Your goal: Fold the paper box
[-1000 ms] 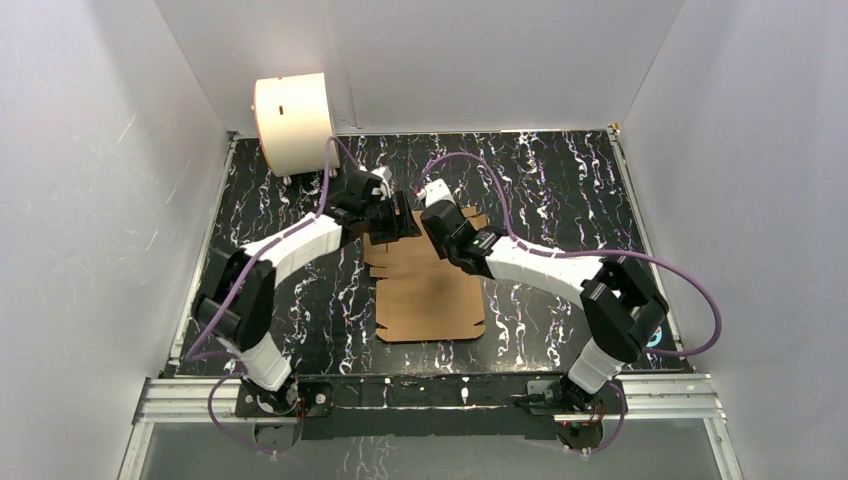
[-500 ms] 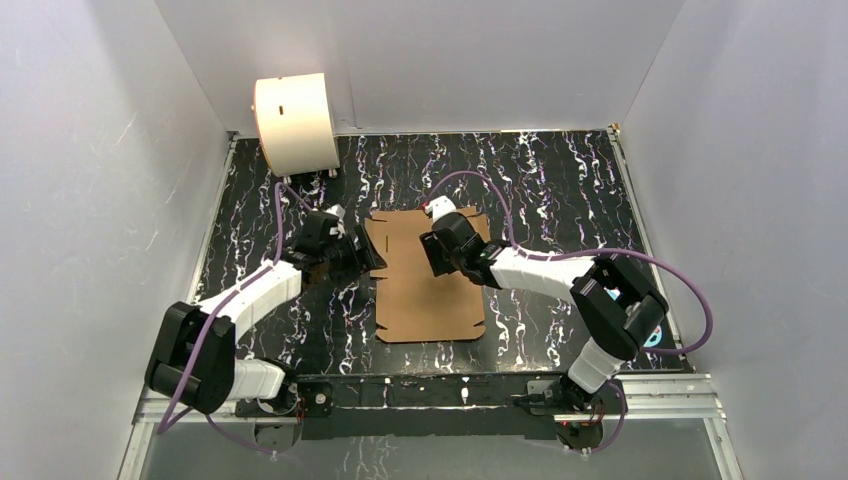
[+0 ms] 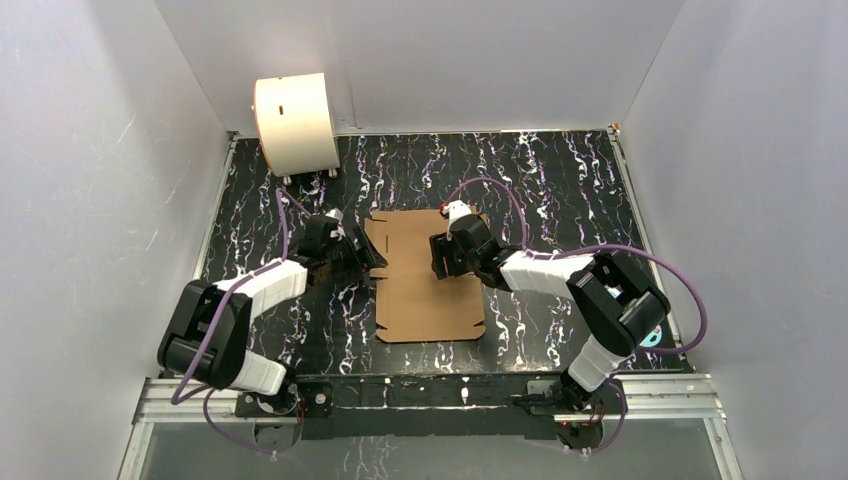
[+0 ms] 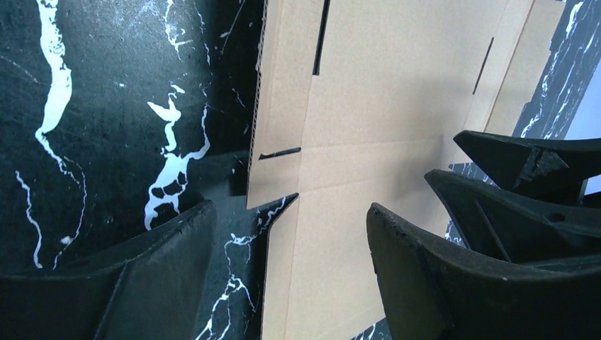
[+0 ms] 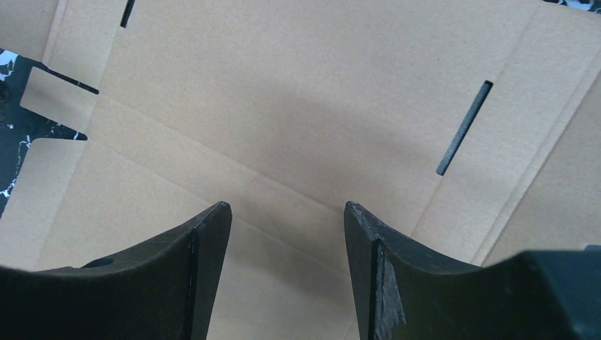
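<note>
**Top external view.** The paper box (image 3: pixel 425 285) lay unfolded and flat at the middle of the black marbled table (image 3: pixel 560 180), its long side running from near to far. The left gripper (image 3: pixel 362 258) stood low at the left edge of the sheet, about midway along it. The right gripper (image 3: pixel 442 264) stood over the far right part of the sheet. A cream-white cylindrical drum (image 3: pixel 295 122) stood in the far left corner of the table, well apart from the box. Purple cables (image 3: pixel 480 190) ran along both arms. From this view, the state of the jaws could not be told.

**Left wrist view.** The left gripper (image 4: pixel 287 212) had its jaws apart, with nothing clamped between them. The left finger was over the bare table (image 4: pixel 106 106); the right finger was over cardboard. The stepped left edge of the paper box (image 4: pixel 383 106) lay in the gap, flat on the table. Two narrow slots (image 4: pixel 320 35) and a short cut (image 4: pixel 280 152) were visible in the sheet, with crease lines across it.

**Right wrist view.** The right gripper (image 5: pixel 285 209) had its jaws apart and held nothing. The paper box (image 5: pixel 298 92) filled nearly the whole view beneath the fingers. One dark slot (image 5: pixel 464 127) lay to the right of the gap. A notched tab edge showed at the left, with a strip of table (image 5: pixel 7 78) beside it.
</note>
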You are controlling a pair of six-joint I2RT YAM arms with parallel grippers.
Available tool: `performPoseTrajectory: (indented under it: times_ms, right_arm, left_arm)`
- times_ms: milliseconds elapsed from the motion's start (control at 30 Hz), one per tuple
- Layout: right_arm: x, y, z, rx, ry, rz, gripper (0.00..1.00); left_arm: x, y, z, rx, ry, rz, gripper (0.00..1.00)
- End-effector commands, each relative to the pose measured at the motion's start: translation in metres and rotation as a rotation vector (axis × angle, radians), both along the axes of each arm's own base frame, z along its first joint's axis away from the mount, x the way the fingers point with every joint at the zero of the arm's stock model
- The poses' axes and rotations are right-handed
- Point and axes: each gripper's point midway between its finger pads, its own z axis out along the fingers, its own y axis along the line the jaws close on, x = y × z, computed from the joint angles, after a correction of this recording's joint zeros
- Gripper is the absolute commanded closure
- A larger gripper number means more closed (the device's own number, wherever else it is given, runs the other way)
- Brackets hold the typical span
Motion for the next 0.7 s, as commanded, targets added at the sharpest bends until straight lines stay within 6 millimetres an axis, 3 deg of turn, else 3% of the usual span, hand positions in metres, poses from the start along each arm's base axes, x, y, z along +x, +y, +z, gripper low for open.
performPoseTrajectory:
  times_ms: [0,333,667]
  right_arm:
    - [0.007,0.012,0.005,0.076,-0.015,0.010,0.31]
    - [0.004,0.010,-0.009,0.059,0.007,0.010,0.28]
    - [0.003,0.007,-0.021,0.040,0.034,-0.001,0.27]
  left_arm:
    - [0.009,-0.002,-0.002,-0.020,-0.023,0.002,0.26]
    - [0.009,-0.015,-0.003,-0.085,-0.038,-0.048,0.32]
    - [0.005,-0.023,0.013,-0.122,-0.058,-0.077,0.49]
